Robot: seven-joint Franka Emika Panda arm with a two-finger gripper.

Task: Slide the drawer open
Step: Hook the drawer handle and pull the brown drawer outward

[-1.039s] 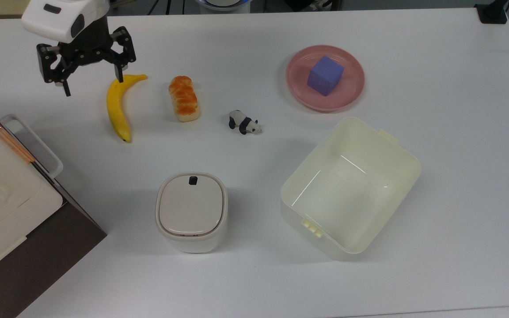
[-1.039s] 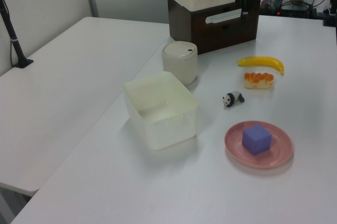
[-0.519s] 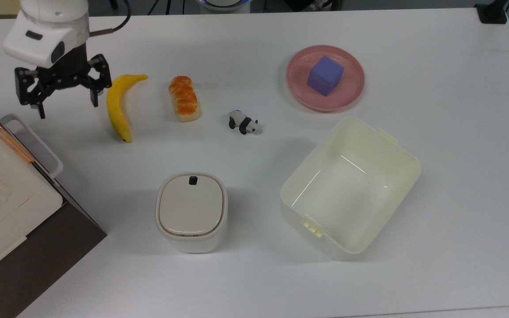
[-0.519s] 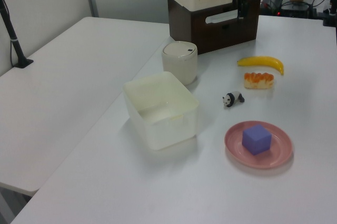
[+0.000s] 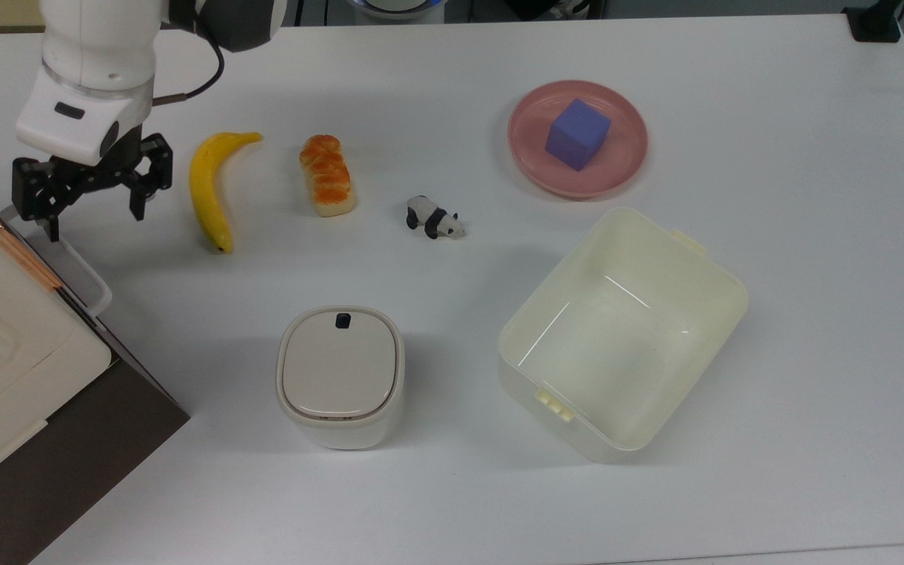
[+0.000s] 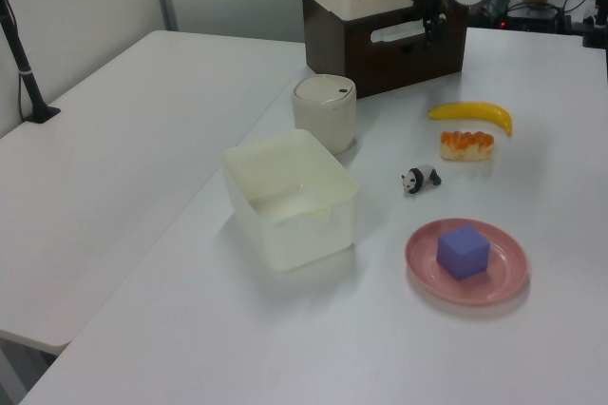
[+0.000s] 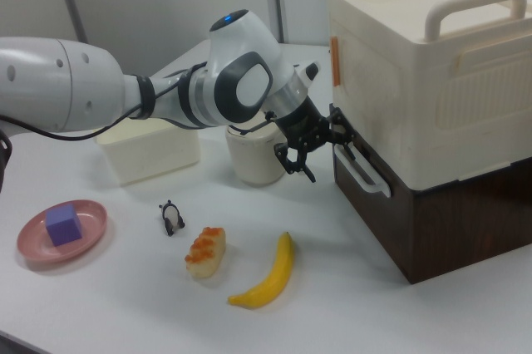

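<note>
The drawer [image 7: 362, 204] is the dark brown front of a low wooden cabinet, carrying a white loop handle [image 7: 368, 174]. It looks shut, flush with the cabinet. In the top view the handle [image 5: 79, 267] sticks out at the left edge; in the left view the handle [image 6: 395, 32] is at the back. My gripper [image 5: 95, 222] hangs open right at the handle's far end, fingers spread wide with nothing held. In the right view the gripper [image 7: 320, 154] has one finger [image 7: 344, 141] against the handle's upper end; I cannot tell if they touch. In the left view the gripper [image 6: 432, 27] is in front of the drawer face.
A cream box [image 7: 432, 71] sits on the cabinet. A banana [image 5: 209, 188], a bread loaf [image 5: 327, 174] and a toy panda [image 5: 435, 217] lie right of the gripper in the top view. There are also a cream lidded bin [image 5: 340, 375], a cream tub [image 5: 623, 329] and a pink plate [image 5: 625, 153] with a purple cube [image 5: 577, 133].
The gripper travelled from above the banana's tip toward the top view's lower left and came down to the drawer handle, staying open throughout.
</note>
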